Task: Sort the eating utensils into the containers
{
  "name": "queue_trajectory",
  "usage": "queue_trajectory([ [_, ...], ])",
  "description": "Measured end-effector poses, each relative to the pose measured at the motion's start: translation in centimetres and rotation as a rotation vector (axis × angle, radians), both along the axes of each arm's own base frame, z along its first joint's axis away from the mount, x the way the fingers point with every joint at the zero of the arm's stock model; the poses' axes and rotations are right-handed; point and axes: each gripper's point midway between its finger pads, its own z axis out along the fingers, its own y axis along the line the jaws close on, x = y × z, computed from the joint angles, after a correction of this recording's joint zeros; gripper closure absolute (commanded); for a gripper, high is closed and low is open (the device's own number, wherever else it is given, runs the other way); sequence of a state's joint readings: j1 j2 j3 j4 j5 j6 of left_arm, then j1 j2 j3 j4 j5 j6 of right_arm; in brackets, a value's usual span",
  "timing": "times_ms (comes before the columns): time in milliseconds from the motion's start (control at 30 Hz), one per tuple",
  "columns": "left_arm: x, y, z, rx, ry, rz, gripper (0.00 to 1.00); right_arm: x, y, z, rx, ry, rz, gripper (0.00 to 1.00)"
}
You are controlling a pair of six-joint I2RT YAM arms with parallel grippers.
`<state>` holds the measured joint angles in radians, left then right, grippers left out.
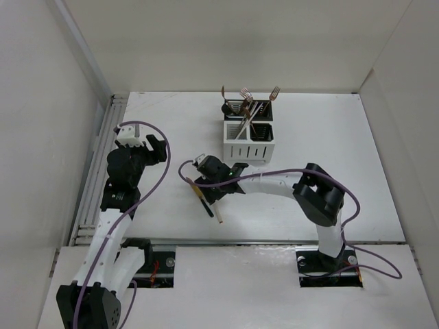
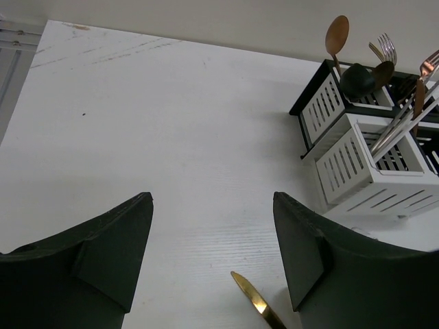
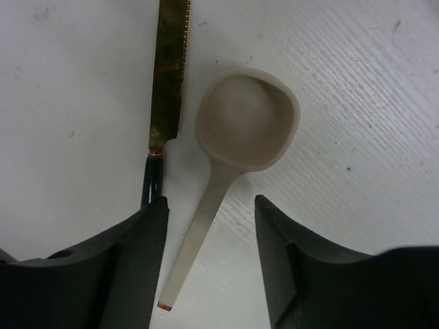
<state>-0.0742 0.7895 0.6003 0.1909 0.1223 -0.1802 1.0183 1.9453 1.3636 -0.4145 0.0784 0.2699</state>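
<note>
A white-bowled spoon (image 3: 247, 127) lies flat on the table beside a knife (image 3: 169, 82) with a gold serrated blade and a dark handle. My right gripper (image 3: 211, 199) hangs over them, open, its jaws on either side of the spoon's handle with a gap on each side. From above, the right gripper (image 1: 208, 186) is in front of the containers (image 1: 248, 149), with the knife (image 1: 204, 203) under it. The containers (image 2: 357, 164) hold a copper spoon (image 2: 337, 34), a black spoon (image 2: 357, 79) and a fork (image 2: 386, 48). My left gripper (image 2: 212, 195) is open, holding nothing, with the knife's tip (image 2: 250, 295) well ahead of it.
The left gripper (image 1: 159, 147) hovers at the table's left side. A slotted metal rail (image 1: 96, 171) runs along the left edge. White walls enclose the table on three sides. Purple cables (image 1: 357, 205) trail from both arms.
</note>
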Motion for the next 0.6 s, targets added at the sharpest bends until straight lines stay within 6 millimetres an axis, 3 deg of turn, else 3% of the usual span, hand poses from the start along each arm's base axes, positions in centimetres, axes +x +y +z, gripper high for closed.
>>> queue_trajectory([
  [100,0.0,0.0,0.0,-0.006,0.001,0.001,0.32,-0.1,-0.4,-1.1,-0.024,0.007,-0.007,0.62],
  [167,0.0,0.0,0.0,-0.008,0.001,0.001,0.32,0.0,-0.7,-1.5,-0.037,0.006,-0.016,0.91],
  [200,0.0,0.0,-0.1,-0.011,0.003,0.002,0.32,0.0,-0.8,-1.6,-0.040,0.006,-0.024,1.00],
  [467,0.1,0.5,-0.2,-0.027,0.009,0.022,0.32,1.8,-2.0,-1.1,-0.072,-0.063,-0.094,1.00],
  [533,0.1,0.8,-0.2,-0.029,0.009,0.030,0.32,2.8,-2.4,0.2,-0.067,-0.101,-0.105,1.00],
  [600,0.3,1.2,-0.3,-0.030,0.010,0.042,0.32,3.9,-2.6,2.9,-0.042,-0.166,-0.089,1.00],
])
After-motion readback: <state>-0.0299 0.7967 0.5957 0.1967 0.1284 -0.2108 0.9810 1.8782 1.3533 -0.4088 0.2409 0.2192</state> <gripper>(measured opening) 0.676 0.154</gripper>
